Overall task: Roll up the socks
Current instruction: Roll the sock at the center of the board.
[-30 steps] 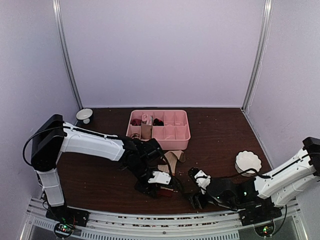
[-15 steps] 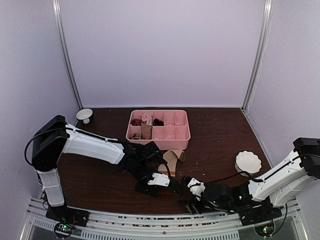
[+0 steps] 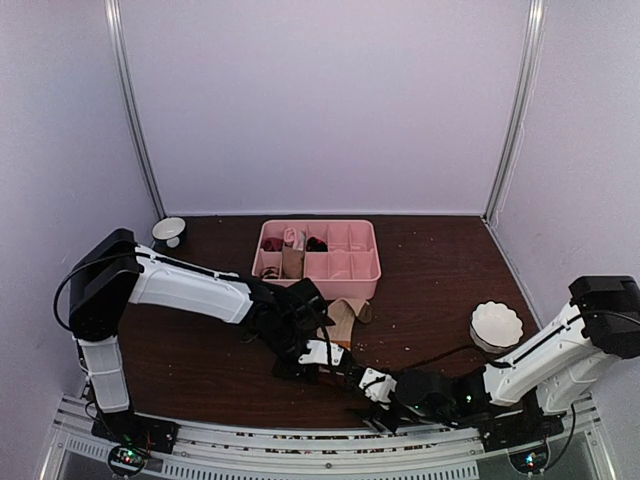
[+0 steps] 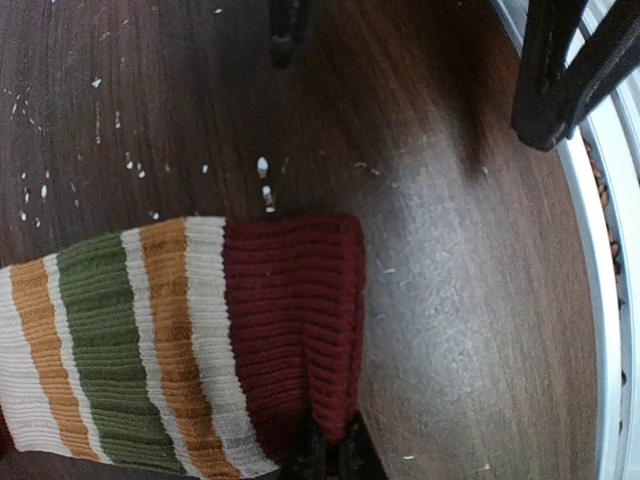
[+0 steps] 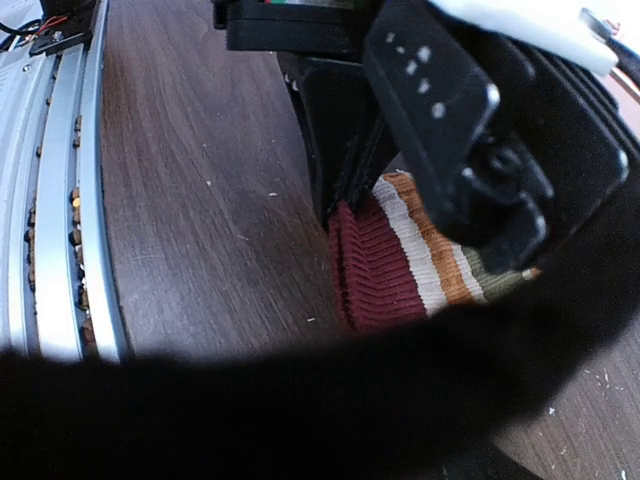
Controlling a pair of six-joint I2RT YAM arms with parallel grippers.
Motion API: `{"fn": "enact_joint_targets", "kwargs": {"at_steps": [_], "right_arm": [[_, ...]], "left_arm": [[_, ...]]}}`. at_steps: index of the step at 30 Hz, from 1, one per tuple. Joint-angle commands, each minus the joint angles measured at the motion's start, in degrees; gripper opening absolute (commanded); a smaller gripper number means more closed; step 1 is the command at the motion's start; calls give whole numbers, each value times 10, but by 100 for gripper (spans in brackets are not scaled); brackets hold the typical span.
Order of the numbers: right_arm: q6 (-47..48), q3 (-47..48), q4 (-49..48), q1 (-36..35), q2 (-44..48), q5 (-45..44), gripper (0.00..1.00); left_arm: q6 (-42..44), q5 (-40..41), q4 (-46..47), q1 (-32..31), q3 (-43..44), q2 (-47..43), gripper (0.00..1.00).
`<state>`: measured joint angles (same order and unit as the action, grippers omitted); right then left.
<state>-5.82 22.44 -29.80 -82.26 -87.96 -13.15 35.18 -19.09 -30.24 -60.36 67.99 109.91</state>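
Observation:
A striped sock (image 4: 200, 330) lies flat on the dark wood table, with beige, orange and olive bands and a maroon cuff (image 5: 375, 270). Its tan foot end (image 3: 345, 318) points toward the tray. My left gripper (image 4: 330, 455) is shut on the near corner of the maroon cuff, and it fills the top of the right wrist view (image 5: 450, 120). My right gripper (image 3: 375, 388) hovers low at the table's front edge, just right of the cuff. Its dark fingers (image 4: 560, 70) stand apart with nothing between them. A dark blur hides the lower part of the right wrist view.
A pink divided tray (image 3: 318, 262) with small items stands behind the sock. A white bowl (image 3: 496, 324) is at the right, a small white cup (image 3: 168, 231) at the back left. The metal rail (image 3: 300, 440) runs along the near edge. Crumbs dot the wood.
My left gripper has closed on the sock's maroon cuff. The right arm has slid left along the front edge, up close to the left gripper.

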Motion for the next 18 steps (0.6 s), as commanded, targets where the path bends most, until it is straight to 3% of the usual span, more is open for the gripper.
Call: {"fn": "enact_joint_targets", "kwargs": {"at_steps": [1, 9, 18], "right_arm": [[24, 12, -35, -3, -11, 16, 64], [35, 41, -77, -2, -46, 47, 54], [31, 104, -110, 0, -122, 50, 48]], "left_arm": [[-16, -91, -85, 35, 19, 18, 0], [-21, -239, -183, 84, 66, 54, 0], [-3, -284, -252, 106, 112, 110, 0]]}}
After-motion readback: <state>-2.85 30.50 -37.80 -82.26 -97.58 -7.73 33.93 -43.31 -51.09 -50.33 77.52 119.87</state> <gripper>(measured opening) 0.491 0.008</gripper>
